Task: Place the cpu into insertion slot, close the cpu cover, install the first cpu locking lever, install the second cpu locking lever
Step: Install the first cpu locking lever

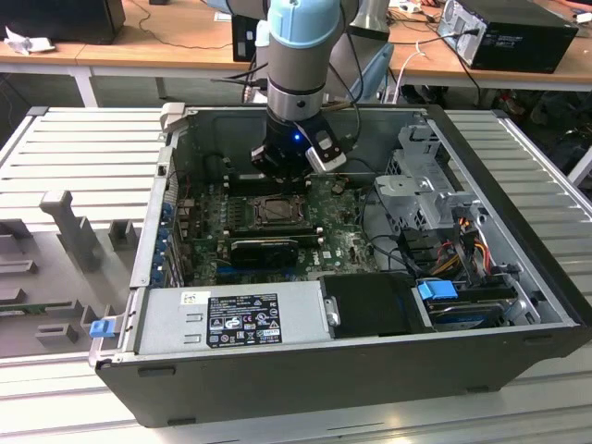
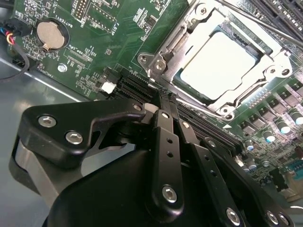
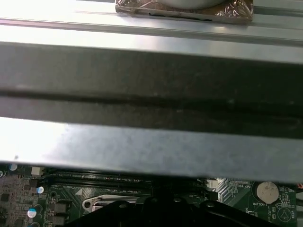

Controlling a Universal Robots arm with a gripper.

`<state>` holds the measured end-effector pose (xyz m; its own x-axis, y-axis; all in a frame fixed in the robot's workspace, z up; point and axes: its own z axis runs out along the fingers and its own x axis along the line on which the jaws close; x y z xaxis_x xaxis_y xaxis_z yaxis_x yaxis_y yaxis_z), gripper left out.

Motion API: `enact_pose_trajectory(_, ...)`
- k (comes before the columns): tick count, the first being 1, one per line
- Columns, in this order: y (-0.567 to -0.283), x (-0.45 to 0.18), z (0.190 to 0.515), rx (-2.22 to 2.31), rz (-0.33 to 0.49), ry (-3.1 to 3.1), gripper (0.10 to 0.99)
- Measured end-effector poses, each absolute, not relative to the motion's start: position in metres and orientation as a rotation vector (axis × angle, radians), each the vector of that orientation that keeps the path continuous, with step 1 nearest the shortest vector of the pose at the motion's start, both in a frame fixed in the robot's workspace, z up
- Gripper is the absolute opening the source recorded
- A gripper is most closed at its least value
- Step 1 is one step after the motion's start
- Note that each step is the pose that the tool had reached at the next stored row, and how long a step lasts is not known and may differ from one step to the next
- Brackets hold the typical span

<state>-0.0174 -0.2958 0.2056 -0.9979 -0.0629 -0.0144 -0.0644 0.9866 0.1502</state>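
Observation:
The cpu [image 2: 215, 64], a pale square chip, lies in the insertion slot [image 2: 182, 87] on the green motherboard. The silvery cpu cover [image 2: 277, 64] lies flat over it, framing the chip. A thin metal lever rod [image 2: 258, 21] runs along the socket's far side. My gripper [image 2: 163, 98] has its black fingers [image 2: 165, 142] pressed together with nothing between them. Its tip sits just off the socket's corner, by the long black card slot. In the exterior view my gripper [image 1: 283, 174] hangs over the back edge of the socket [image 1: 277, 211] inside the open case.
The computer case [image 1: 518, 231] lies open on a ribbed table. A power supply [image 1: 231, 319] fills its front, and a drive cage [image 1: 421, 185] with cables stands on the exterior view's right. A coin battery [image 2: 49, 34] sits on the board. The case wall [image 3: 151, 94] is close by.

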Motion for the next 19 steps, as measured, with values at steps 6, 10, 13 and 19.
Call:
enact_pose_trajectory(6, -0.2958, -0.0171, 0.2038, -0.092, 0.212, 3.124, 0.106)
enact_pose_trajectory(10, -0.2958, -0.0171, 0.203, -0.088, 0.195, 3.125, 0.106)
enact_pose_trajectory(13, -0.2957, -0.0169, 0.2022, -0.086, 0.177, 3.126, 0.106)
enact_pose_trajectory(19, -0.2953, -0.017, 0.2016, -0.085, 0.206, 3.124, 0.106)
